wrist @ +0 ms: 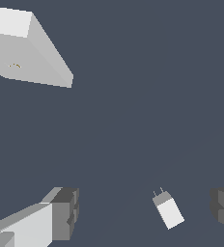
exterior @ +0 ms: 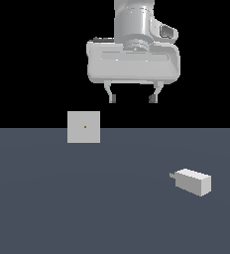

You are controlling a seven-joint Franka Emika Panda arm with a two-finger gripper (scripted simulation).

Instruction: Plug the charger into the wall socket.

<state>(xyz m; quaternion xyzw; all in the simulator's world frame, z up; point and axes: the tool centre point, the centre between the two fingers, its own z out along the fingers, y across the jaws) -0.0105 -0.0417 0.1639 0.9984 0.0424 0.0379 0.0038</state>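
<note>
Gripper (exterior: 132, 98) raised above the floor, fingers spread apart, holding nothing. Charger (exterior: 193, 181) lies on the floor (exterior: 87, 198) toward the exterior view's right — well apart from the upright wall socket (exterior: 84, 127)

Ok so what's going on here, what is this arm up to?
A single robot arm is set to plug a charger into a wall socket, but nothing is in its grasp yet. Its tool hangs open above the floor. The charger lies on the floor toward the exterior view's right, with its peg pointing toward the exterior view's left. The socket plate stands upright, apart from it, further back on the left.
</note>
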